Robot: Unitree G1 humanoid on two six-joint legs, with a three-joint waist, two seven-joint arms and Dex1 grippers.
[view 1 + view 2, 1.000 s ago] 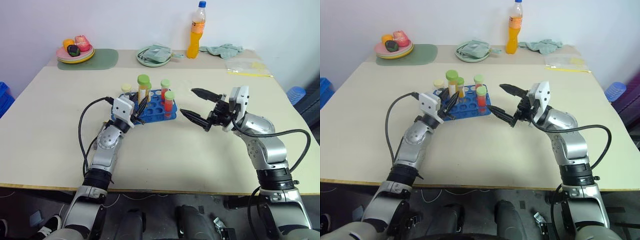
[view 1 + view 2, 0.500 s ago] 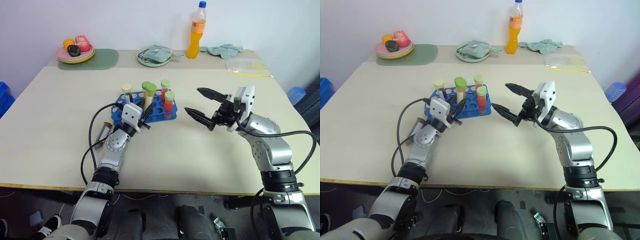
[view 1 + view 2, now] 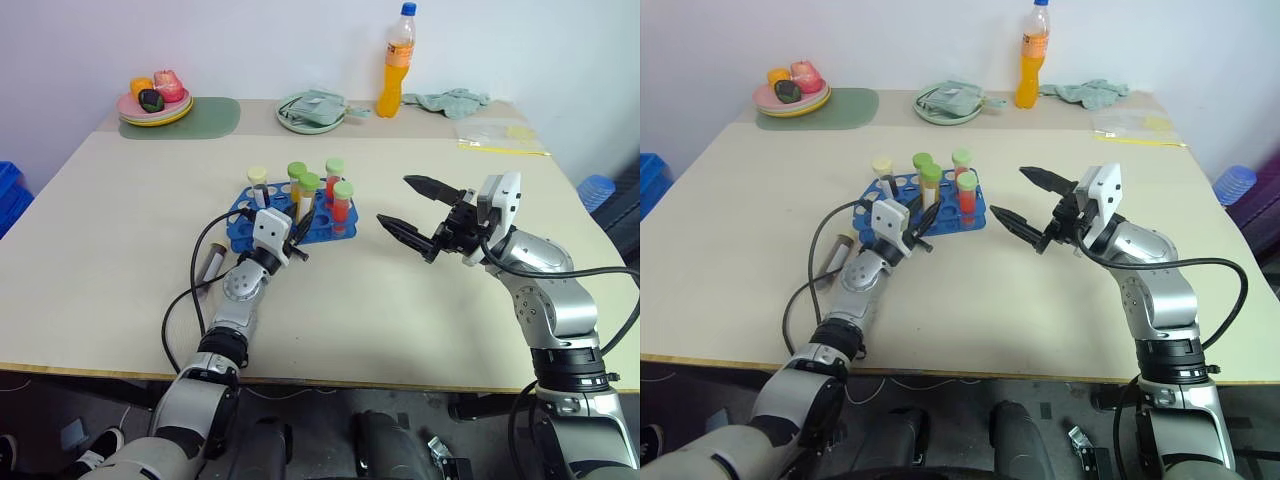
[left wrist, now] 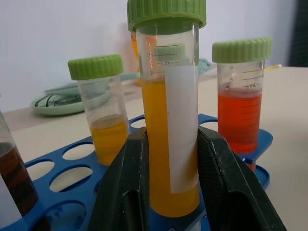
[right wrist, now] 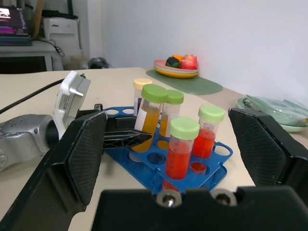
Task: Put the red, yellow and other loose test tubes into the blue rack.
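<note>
I am holding a yellow-orange tube [image 4: 169, 120] in my left gripper [image 3: 292, 243], its two fingers clamped on either side of the tube body, and the tube now stands low over the middle of the blue rack [image 3: 332, 226], which sits in the middle of the table [image 3: 120, 250]. From the left wrist view its base appears to be at or inside a hole, but I cannot confirm that it is fully seated. My right gripper [image 3: 418, 213] hovers just right of the rack with its fingers spread wide apart and nothing between them. In the rack I count, besides the held tube, a shorter tube with yellow liquid [image 4: 103, 118], two red tubes [image 3: 342, 203] toward the right end, and a dark tube with a pale cap [image 3: 258, 185] at the far-left corner. One more tube [image 3: 212, 263] lies on its side on the table, near and to the left of the rack, beside my left forearm. I judge the task to be well advanced: the held tube needs release once it is seated, and the lying tube is left to collect. Compared with one second ago, my left arm has lowered and the held tube has come down from well above the other caps to about their level, while the arm's shift has uncovered the lying tube. My right gripper has kept the same wide spread and roughly the same place.
</note>
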